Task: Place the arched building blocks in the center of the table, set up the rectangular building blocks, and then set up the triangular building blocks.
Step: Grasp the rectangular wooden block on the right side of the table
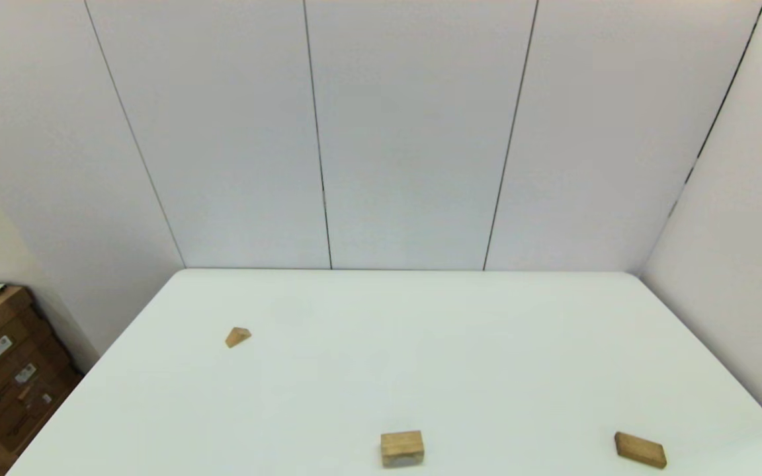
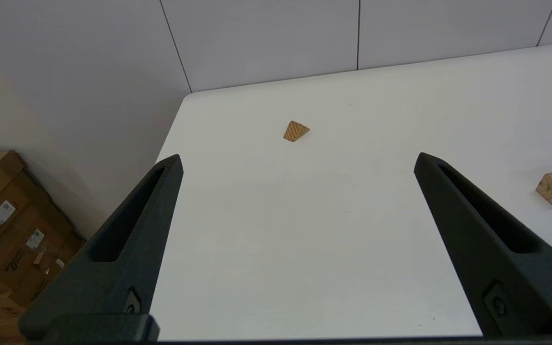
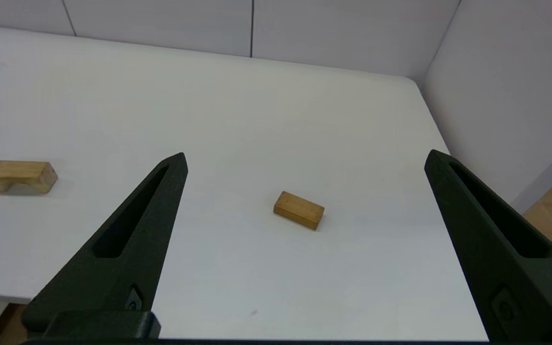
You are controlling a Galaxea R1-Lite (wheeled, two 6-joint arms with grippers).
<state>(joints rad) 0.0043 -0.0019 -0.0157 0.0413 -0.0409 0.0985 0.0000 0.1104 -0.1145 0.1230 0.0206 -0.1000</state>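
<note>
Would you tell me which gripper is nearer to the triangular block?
Left. The open left gripper faces the triangular block over bare table; the open right gripper faces the rectangular block across the table.

I see the triangular block (image 1: 237,336) at ten o'clock on my worktop (image 1: 421,344), arched block (image 1: 401,448) at six, rectangular block (image 1: 639,450) at four.
</note>
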